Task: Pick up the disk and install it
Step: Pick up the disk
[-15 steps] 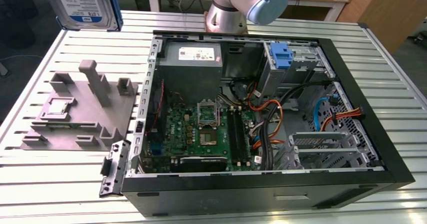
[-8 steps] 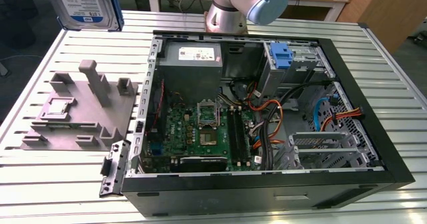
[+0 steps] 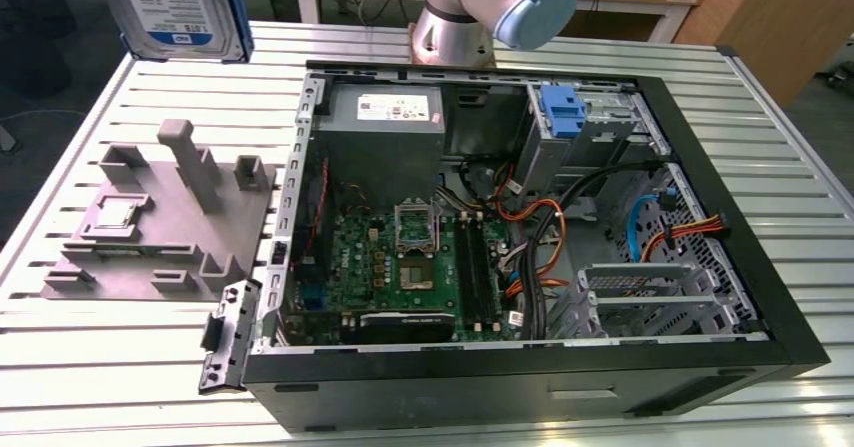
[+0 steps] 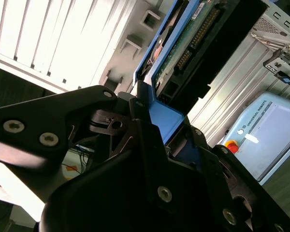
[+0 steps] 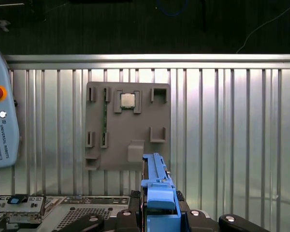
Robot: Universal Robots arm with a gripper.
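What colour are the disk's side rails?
Blue, on the disk, clearest in the first wrist view.

disk [image 3: 174, 7]: silver, white-and-blue label, blue rails, green board underside, clasped in black claw [image 4: 157, 121] | fixture [image 5: 128, 125] beneath claw: plain grey | table [image 5: 232, 121]: pale metal, ribbed stripes | case [image 3: 534, 377]: black | motherboard [image 3: 400, 257]: green

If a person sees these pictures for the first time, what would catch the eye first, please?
The disk stands out first: held high at the exterior view's upper left, its blue rail clamped in the end effector, as the first wrist view shows. Then the open computer case in the middle, its green motherboard bare, and the grey fixture plate on the exterior view's left.
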